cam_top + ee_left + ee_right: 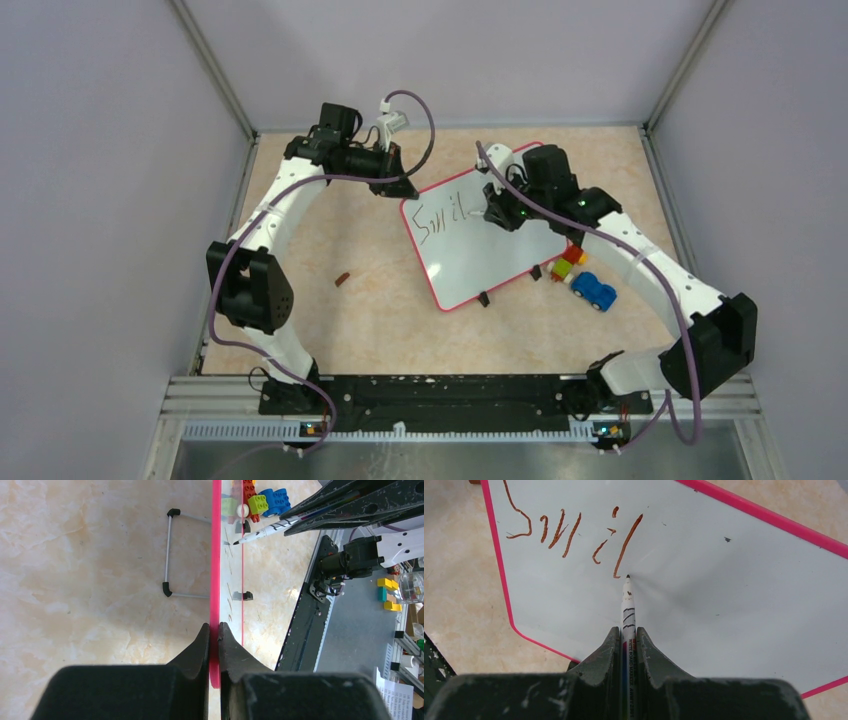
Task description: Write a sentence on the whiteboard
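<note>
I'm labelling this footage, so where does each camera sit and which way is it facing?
Top external: fixed above and behind the arms, looking down on the beige table; shows the left arm, right arm and their bases.
Left wrist: on the left arm, looking along the left gripper, shut on the rim of the white, pink-rimmed rectangular whiteboard, seen edge-on.
Right wrist: looking down the right gripper, shut on a white marker pen, its tip by brownish-red handwriting.
Shared: both wrist views show the whiteboard and marker pen.
</note>
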